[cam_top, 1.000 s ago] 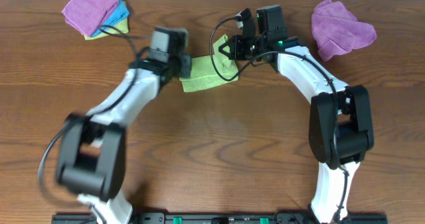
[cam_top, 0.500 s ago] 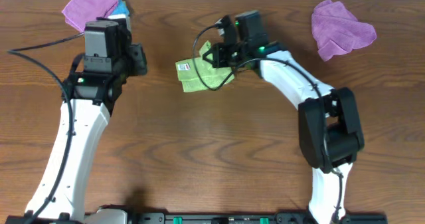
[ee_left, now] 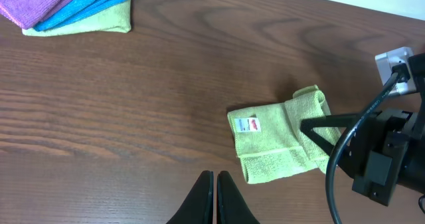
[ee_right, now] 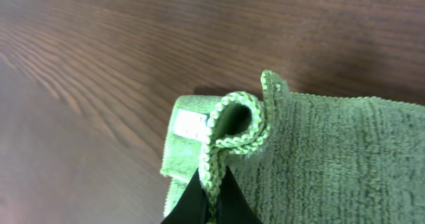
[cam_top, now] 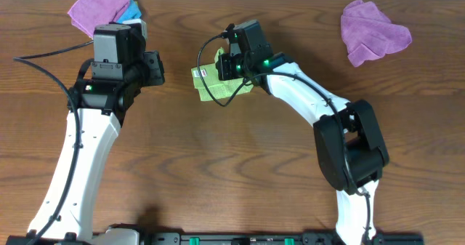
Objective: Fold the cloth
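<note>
So the right tool (ee_right: pixel 207 207) is clamped on a curled-up bit of hem on the cloth (ee_right: pixel 332 144). In the wrist view the stitched edge loops up right out from between the two black tips. Compared with half a second ago, that tool (cam_top: pixel 227 65) has slid left across the table (cam_top: pixel 218 172) and dragged the pinched flap with it, so the loose layer now sits further over the bundle. The left tool (ee_left: pixel 214 184) has its tips pressed together with nothing between them. It has barely moved in that half second, but a full second back it was right on the cloth, and now it hangs over bare wood off to the cloth's left, clearly apart from it. The cloth (cam_top: pixel 212 92) itself is a folded lime-green bundle in the middle of the table's far half. Its long axis runs roughly left-right, with the right end tipped a bit farther away. The white tag (ee_left: pixel 250 125) faces up at the left end, and the lifted hem is toward the right end under the right tool. A black cable (ee_left: pixel 339 159) droops across the tagged end. Farther back, there's a stack of purple, blue and yellow-green cloths (cam_top: pixel 109 11) at the far left and a crumpled purple cloth (cam_top: pixel 374 30) at the far right.
</note>
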`<state>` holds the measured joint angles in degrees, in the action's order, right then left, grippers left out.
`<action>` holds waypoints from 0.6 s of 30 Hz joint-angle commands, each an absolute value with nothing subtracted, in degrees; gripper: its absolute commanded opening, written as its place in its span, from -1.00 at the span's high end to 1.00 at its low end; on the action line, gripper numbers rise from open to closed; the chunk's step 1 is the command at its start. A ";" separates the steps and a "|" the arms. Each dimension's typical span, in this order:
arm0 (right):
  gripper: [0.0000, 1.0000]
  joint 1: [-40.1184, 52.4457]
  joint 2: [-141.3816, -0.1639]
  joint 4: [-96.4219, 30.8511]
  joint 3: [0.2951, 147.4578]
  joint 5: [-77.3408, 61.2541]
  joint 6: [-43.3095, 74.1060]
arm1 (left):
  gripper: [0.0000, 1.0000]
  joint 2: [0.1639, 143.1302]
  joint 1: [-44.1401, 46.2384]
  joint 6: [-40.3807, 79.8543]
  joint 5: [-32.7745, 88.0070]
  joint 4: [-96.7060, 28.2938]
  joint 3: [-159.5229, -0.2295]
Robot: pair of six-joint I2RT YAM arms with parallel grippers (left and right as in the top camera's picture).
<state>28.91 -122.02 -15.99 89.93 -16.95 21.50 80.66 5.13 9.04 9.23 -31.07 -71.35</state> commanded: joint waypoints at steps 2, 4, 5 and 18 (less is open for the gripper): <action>0.31 29.74 -122.28 -15.55 89.76 -15.97 21.26 | 0.88 79.59 4.99 9.26 10.15 -31.00 -71.44; 0.11 30.06 -122.39 -14.44 89.76 -21.52 21.21 | 0.88 79.59 4.99 9.23 10.13 -30.98 -71.44; 0.07 30.24 -122.45 -13.91 89.76 -23.57 21.21 | 0.88 79.59 4.99 9.23 10.11 -30.87 -71.44; -0.25 27.38 -122.45 -17.78 89.82 -27.99 21.21 | 0.89 79.85 4.56 6.66 8.14 -33.26 -71.35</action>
